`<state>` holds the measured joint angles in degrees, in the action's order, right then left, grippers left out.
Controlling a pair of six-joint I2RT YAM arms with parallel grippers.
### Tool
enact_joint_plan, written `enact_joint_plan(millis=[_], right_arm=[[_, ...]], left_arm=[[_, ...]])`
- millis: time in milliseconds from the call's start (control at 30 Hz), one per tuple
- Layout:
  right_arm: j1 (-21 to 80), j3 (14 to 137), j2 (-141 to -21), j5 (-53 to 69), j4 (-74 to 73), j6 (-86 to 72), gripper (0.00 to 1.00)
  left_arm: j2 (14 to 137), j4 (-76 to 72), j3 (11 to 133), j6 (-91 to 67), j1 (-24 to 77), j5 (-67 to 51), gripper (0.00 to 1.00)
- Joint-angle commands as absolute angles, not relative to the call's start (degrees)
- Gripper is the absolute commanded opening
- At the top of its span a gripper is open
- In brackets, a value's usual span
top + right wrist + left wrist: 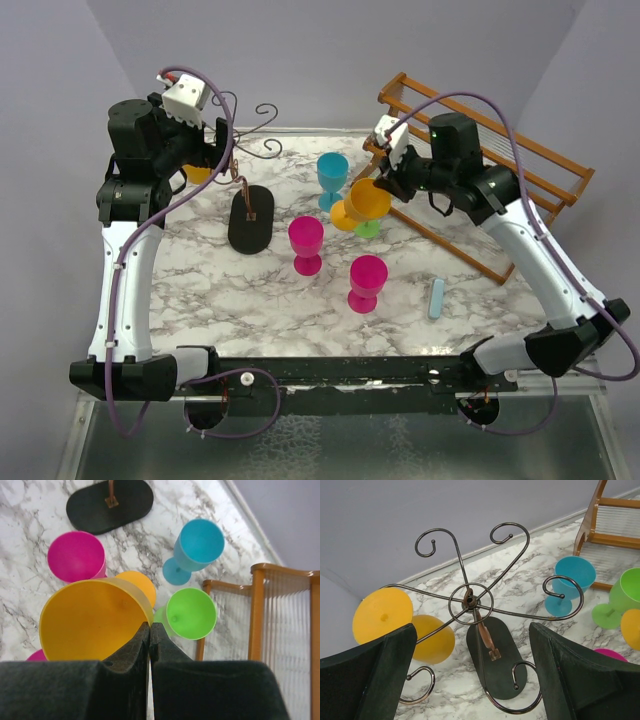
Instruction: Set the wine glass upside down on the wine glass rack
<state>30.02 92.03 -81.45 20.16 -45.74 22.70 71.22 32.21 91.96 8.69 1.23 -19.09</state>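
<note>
**1. R gripper** [150,629]: clenched on the rim of the wine glass [92,620] (yellow), one finger inside the bowl and one outside. A rim grip leaves stem and foot free, and that is the part a rack arm must catch. The glass is tilted, mouth toward the wrist cam and foot pointing away. It is mid-table, just beside the green glass [191,612] and well apart from the rack. Cannot tell whether the foot touches the table [200,300].

**2. L gripper** [221,142]: released, jaws wide apart, nothing between them. It hangs above the wine glass rack [470,600] at the far-left of the table. Probable reason: the rack is on the L side, so this arm waits to steady it or to take a handover.

**3. Ref. pose:** the second yellow glass [432,639] hangs inverted from a left-side rack arm, showing the pose required.

**4. Qty**
- Glasses, 6 total:
  - yellow x2 (1 held, 1 hung)
  - pink x2: far pink glass [306,240], near pink glass [367,280]
  - blue glass [332,175] x1
  - green x1
- Wire rack x1: approx. 6 curled arms, 1 occupied.
- Wooden rack [257,615] x1.
- Pale-blue item [436,298] x1, type not discernible.
</note>
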Motion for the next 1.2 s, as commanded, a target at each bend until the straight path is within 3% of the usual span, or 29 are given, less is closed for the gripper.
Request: enact_joint_plan(millis=[0, 733, 1167], right_arm=[[30.4, 94.7, -76.7, 21.3, -41.0, 23.7, 0.01], [30.4, 109.1, -77.1, 28.5, -28.3, 11.9, 0.01], [30.4, 107.6, -76.6, 28.8, -27.4, 11.3, 0.01]], left_arm=[[70.9, 30.7, 92.6, 5.1, 1.3, -21.5, 0.96], [78.2, 11.9, 92.6, -28.8, 11.5, -40.6, 0.83], [78.1, 4.5, 85.8, -35.9, 11.7, -48.2, 0.51]])
